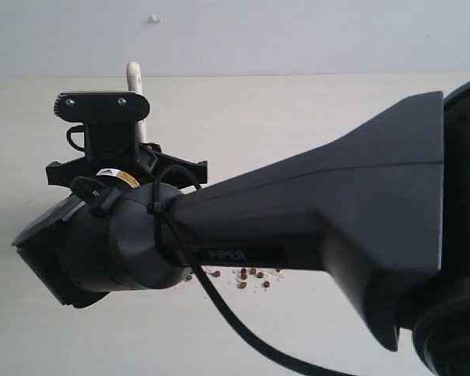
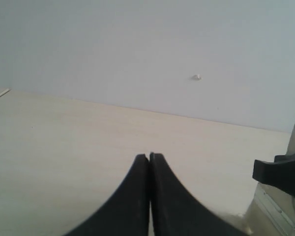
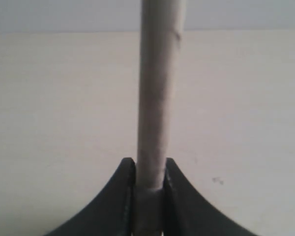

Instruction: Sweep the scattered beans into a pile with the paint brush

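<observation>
The right gripper (image 3: 150, 169) clamps the paint brush (image 3: 160, 98) by its handle, which points up, probably so the brush meets the table (image 1: 313, 110) squarely. Beyond it, the beans (image 1: 247, 276) lie loosely scattered beneath the right arm (image 1: 298, 211) — not yet piled. The left gripper (image 2: 149, 158) is closed and empty — apparently kept aside.

Beans (image 1: 253, 272) on table (image 1: 39, 333), partly hidden behind R arm (image 1: 313, 211).

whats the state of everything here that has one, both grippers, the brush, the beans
paint brush: clamped by its handle in the right gripper
right gripper: shut on the paint brush
left gripper: shut, holding nothing
beans: loosely scattered on the table, partly hidden under the arm
</observation>
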